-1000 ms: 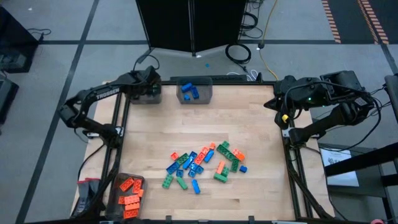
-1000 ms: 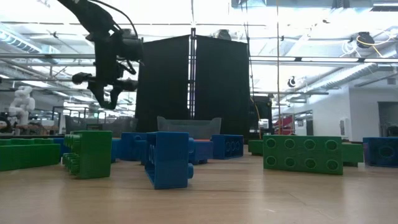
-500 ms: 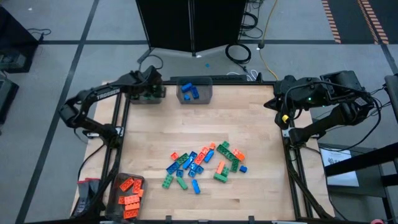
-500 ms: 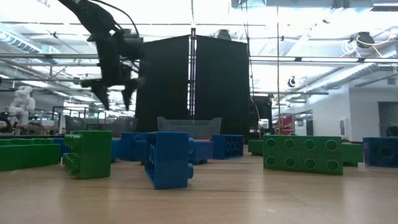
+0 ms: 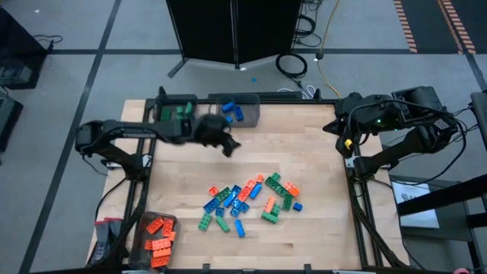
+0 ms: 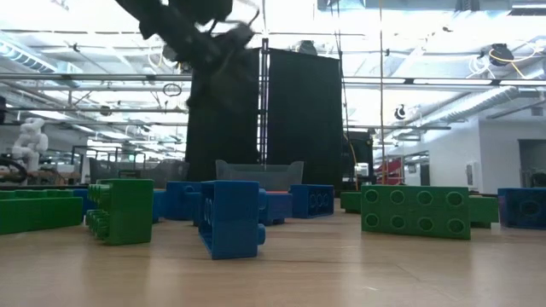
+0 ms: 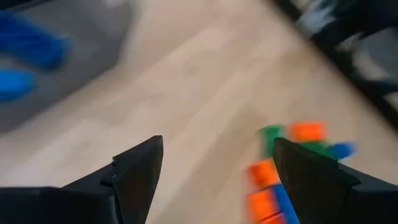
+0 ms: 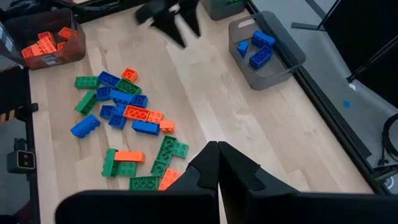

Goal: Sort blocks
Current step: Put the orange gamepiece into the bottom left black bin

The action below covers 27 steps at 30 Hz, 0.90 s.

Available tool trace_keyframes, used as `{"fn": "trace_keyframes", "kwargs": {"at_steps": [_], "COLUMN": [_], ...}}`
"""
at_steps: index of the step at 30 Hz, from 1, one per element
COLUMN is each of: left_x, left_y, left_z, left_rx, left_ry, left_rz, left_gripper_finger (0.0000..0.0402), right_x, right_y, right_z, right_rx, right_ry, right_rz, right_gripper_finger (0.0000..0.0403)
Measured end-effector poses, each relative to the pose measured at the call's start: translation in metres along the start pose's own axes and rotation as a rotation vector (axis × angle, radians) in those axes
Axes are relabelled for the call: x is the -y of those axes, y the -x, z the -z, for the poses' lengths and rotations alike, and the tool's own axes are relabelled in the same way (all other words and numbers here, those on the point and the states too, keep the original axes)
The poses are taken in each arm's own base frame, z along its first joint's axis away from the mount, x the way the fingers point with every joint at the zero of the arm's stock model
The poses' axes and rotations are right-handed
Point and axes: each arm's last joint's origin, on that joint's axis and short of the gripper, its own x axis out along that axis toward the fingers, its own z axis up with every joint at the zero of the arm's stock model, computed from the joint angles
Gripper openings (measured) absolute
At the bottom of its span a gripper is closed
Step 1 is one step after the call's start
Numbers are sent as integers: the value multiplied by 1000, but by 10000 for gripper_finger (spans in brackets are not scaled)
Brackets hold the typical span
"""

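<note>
Near-left corner of the table: a bin w/ orange blocks is sitting at the edge. Far-left corner: another bin is holding green blocks. Just right of it, at the far edge, a third bin is holding blue blocks.

The left arm is reaching over the far-left part of the table, its left pincer hanging above bare wood, just nearer than the blue bin. Fingers are standing wide apart w/ nothing between them; left wrist view is showing mostly wood in the gap. In the low view the pincer is showing high up, well above the blocks.

Mid table, toward the near side: the loose pile of blocks is lying spread out, orange, green and blue mixed, several touching each other. Left pincer is well apart from the pile.

Far-right corner: the right arm is waiting off the table's edge, right pincer closed tight, fingers touching, holding nothing. It's looking across the pile toward the bins.
</note>
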Motion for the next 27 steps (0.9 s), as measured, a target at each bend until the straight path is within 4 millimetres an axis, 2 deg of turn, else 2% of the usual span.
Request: {"fn": "trace_keyframes", "kwargs": {"at_steps": [2,5,11,17,27], "left_x": [17,33,48,63,89], "left_y": [-9,-28,-66,-85,-113], "left_z": [8,25,62,85,89], "left_rx": [48,69,5,-3,-32], "left_ry": [37,72,128,149,105], "left_rz": [16,-11,-26,30,31], "left_gripper_finger": [303,303,303,303,303], "right_x": [0,0,0,0,0], "right_y": [0,0,0,0,0], "right_z": [0,0,0,0,0], "right_rx": [1,2,2,2,2], "right_ry": [-14,-16,-41,-49,-63], "right_rz": [2,3,3,3,3], "right_gripper_finger": [0,0,0,0,0]}}
